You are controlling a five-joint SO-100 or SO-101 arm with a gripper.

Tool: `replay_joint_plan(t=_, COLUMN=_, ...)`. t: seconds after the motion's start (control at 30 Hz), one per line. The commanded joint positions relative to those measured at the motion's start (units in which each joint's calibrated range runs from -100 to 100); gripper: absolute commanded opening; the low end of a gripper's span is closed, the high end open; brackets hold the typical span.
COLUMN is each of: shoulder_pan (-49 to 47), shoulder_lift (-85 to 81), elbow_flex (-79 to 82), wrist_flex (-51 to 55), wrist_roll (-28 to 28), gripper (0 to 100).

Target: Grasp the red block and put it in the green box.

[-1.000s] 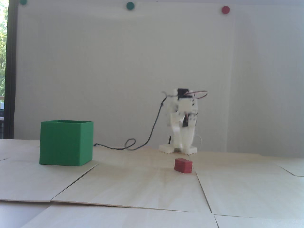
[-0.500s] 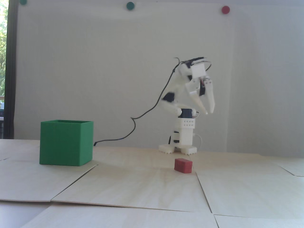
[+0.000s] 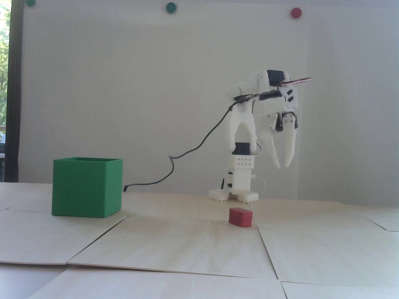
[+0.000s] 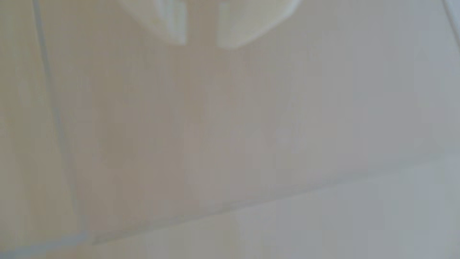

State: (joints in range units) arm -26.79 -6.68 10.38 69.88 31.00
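Arm has swung out and risen; gripper (image 3: 283,165) slightly open, empty. red block (image 3: 240,217) sits below-left of it: descend straight, w/ jaws wider.

Red block (image 3: 240,217) — solid green box (image 3: 86,187) — white arm (image 3: 243,124).

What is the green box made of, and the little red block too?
The green box looks like plastic: solid matte green, thin walls showing at its open rim, sharp straight edges. The red block is matte red with rounded edges and no shine; it may be plastic, painted wood or rubbery stuff, the fixed view is too soft to tell.
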Motion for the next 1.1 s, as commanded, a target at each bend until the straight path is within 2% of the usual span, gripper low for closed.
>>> replay_joint_plan(t=0.0, shoulder_pan=4.7, shoulder_lift=9.4, elbow_flex=-14.3, wrist_flex=-1.6, wrist_roll=-0.3, gripper=3)
replay_joint_plan(t=0.3, shoulder_pan=13.5, shoulder_lift=25.4, elbow_flex=-31.1, wrist_flex=-0.8, wrist_roll=-0.3, gripper=3)
replay_joint_plan(t=0.8, shoulder_pan=20.1, shoulder_lift=30.4, elbow_flex=-32.3, wrist_flex=-0.8, wrist_roll=0.1, gripper=4)
replay_joint_plan(t=0.93, shoulder_pan=20.0, shoulder_lift=30.4, elbow_flex=-31.9, wrist_flex=-0.4, wrist_roll=0.3, gripper=15)
replay_joint_plan(t=1.07, shoulder_pan=18.9, shoulder_lift=30.5, elbow_flex=-31.9, wrist_flex=6.4, wrist_roll=5.9, gripper=27)
